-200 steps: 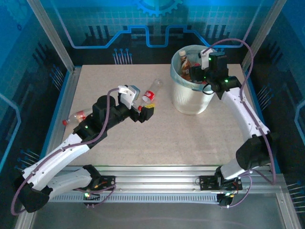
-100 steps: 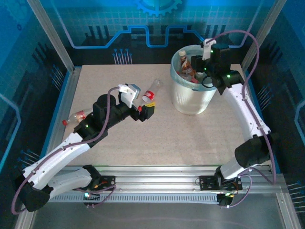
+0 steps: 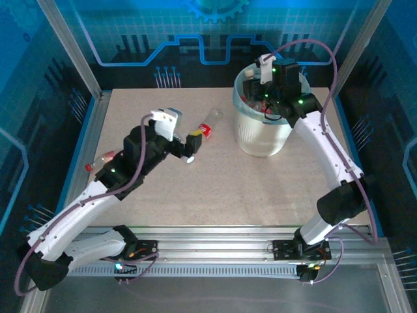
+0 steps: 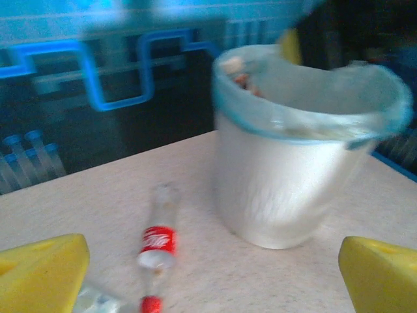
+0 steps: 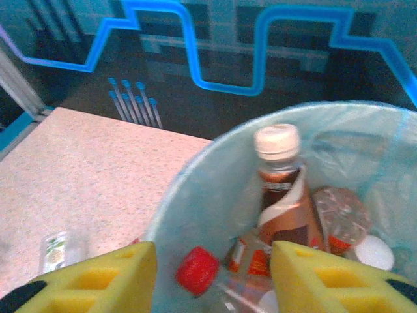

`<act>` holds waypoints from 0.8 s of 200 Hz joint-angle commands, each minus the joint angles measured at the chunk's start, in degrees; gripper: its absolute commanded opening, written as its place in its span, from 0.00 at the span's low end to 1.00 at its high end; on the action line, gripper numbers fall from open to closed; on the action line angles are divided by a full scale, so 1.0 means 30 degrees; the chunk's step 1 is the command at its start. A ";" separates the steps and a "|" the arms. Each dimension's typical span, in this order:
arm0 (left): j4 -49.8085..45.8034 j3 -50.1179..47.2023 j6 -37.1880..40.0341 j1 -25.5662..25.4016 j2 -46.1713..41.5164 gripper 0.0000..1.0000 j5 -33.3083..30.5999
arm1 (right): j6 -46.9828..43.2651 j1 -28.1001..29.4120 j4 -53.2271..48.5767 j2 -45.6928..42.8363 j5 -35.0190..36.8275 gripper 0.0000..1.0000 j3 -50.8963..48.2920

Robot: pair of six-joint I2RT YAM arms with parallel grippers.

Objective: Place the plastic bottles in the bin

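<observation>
The bin point(image 3: 260, 140), silvery with a pale blue-green liner, stands at the back right and holds several plastic bottles. My right gripper point(image 3: 259, 91) hovers over its mouth, open and holding nothing. In the right wrist view a brown bottle with a white cap point(image 5: 280, 189) and a red-capped bottle point(image 5: 199, 270) lie inside the bin point(image 5: 195, 169), below my right gripper point(image 5: 212, 280). A clear bottle with a red label point(image 3: 207, 125) lies on the table left of the bin. My left gripper point(image 3: 191, 149) stands wide open high above the table. That red-label bottle point(image 4: 158, 241) lies ahead of my left gripper point(image 4: 212, 280).
Another bottle with a red cap point(image 3: 101, 161) lies near the table's left edge, beside my left arm. A clear bottle point(image 5: 58, 251) rests on the table outside the bin. A metal frame rail point(image 3: 91, 130) borders the table on the left.
My right gripper has shifted left and back over the bin's mouth, closing partly. My left gripper has drawn back slightly to the left, still wide open.
</observation>
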 commanded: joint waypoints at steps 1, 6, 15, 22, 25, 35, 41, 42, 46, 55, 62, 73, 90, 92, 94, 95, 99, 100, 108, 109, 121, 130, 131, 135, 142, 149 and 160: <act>-0.5014 0.1976 -0.3011 0.2055 0.0042 0.99 -0.3121 | -0.0622 0.1742 -0.0190 -0.1862 0.0369 0.56 0.0430; -0.5834 0.2053 -0.3841 0.2785 0.0074 0.99 -0.2964 | -0.0783 0.2155 -0.0181 -0.2020 0.0528 0.56 0.0317; -0.7283 0.2022 -0.5022 0.4316 0.0076 0.99 -0.2314 | -0.0988 0.2855 -0.0052 -0.2335 0.0697 0.57 0.0084; -0.8209 0.1849 -0.5676 0.5618 0.0104 0.99 -0.1703 | -0.1035 0.3408 0.0115 -0.2512 0.0811 0.57 -0.0171; -0.8563 0.1734 -0.5846 0.6088 0.0105 0.99 -0.1359 | -0.1047 0.3657 0.0225 -0.2582 0.0801 0.57 -0.0281; -0.9621 0.1425 -0.6262 0.8190 0.0225 0.99 -0.0086 | -0.1164 0.4349 0.0589 -0.2689 0.0546 0.57 -0.0653; -1.0168 0.1212 -0.6391 0.9483 0.0383 0.99 0.0796 | -0.1229 0.4809 0.0669 -0.2691 0.0430 0.57 -0.0783; -1.0243 0.1201 -0.6396 0.9706 0.0420 0.99 0.0967 | -0.1250 0.4874 0.0685 -0.2673 0.0403 0.57 -0.0804; -1.0586 0.1094 -0.6324 1.0495 0.0584 0.99 0.1552 | -0.1269 0.5166 0.0729 -0.2644 0.0356 0.57 -0.0822; -1.1413 0.1015 -0.5806 1.2027 0.1187 0.99 0.2855 | -0.1468 0.5758 0.0702 -0.2416 0.0122 0.58 -0.0849; -1.2167 0.1086 -0.5371 1.3033 0.1807 0.99 0.3400 | -0.1612 0.6187 0.0645 -0.2201 -0.0035 0.58 -0.0835; -1.3019 0.1130 -0.4821 1.4277 0.2762 0.99 0.3902 | -0.1781 0.6695 0.0477 -0.1796 -0.0282 0.58 -0.0796; -1.3055 0.0737 -0.4198 1.5912 0.3999 0.99 0.4460 | -0.1725 0.7173 0.0154 -0.1162 -0.0795 0.59 -0.0664; -1.3023 0.0696 -0.4137 1.6062 0.4118 0.99 0.4474 | -0.1692 0.7190 0.0132 -0.1095 -0.0839 0.59 -0.0674; -1.2994 0.0671 -0.4048 1.6275 0.4236 0.99 0.4462 | -0.1684 0.7253 0.0105 -0.1013 -0.0894 0.58 -0.0654; -1.2989 0.0667 -0.4009 1.6369 0.4294 0.99 0.4441 | -0.1653 0.7268 0.0095 -0.0970 -0.0918 0.59 -0.0651; -1.2942 0.0663 -0.3818 1.6728 0.4499 0.99 0.4379 | -0.1609 0.7321 0.0044 -0.0858 -0.1085 0.58 -0.0641; -1.2933 0.0648 -0.3777 1.6786 0.4558 0.99 0.4370 | -0.1601 0.7317 0.0036 -0.0834 -0.1130 0.58 -0.0644; -1.2982 0.0730 -0.3354 1.7335 0.4949 0.99 0.4289 | -0.1538 0.7409 -0.0045 -0.0618 -0.1424 0.58 -0.0619; -1.2998 0.0755 -0.3296 1.7412 0.5003 0.99 0.4325 | -0.1521 0.7420 -0.0053 -0.0597 -0.1446 0.59 -0.0619; -1.3439 0.1091 -0.2124 1.7859 0.5507 0.99 0.4657 | -0.1501 0.7547 -0.0107 -0.0437 -0.1708 0.58 -0.0660; -1.3797 0.1264 -0.0805 1.7870 0.5839 0.99 0.4738 | -0.1497 0.7629 -0.0147 -0.0400 -0.1887 0.58 -0.0770; -1.3830 0.1256 -0.0673 1.7870 0.5843 0.99 0.4740 | -0.1486 0.7646 -0.0148 -0.0399 -0.1912 0.59 -0.0768; -1.3860 0.1213 -0.0308 1.7844 0.5874 0.99 0.4593 | -0.1540 0.7661 -0.0172 -0.0399 -0.2019 0.59 -0.0857; -1.3637 0.0842 0.0279 1.7784 0.5800 0.99 0.4231 | -0.1585 0.7692 -0.0127 -0.0428 -0.2083 0.58 -0.1027; -1.3299 0.0307 0.1069 1.7642 0.5659 0.99 0.4129 | -0.1649 0.7705 -0.0044 -0.0457 -0.2096 0.59 -0.1243; -1.2790 -0.0572 0.2651 1.7332 0.5484 0.99 0.3946 | -0.1744 0.7674 -0.0024 -0.0433 -0.2051 0.59 -0.1422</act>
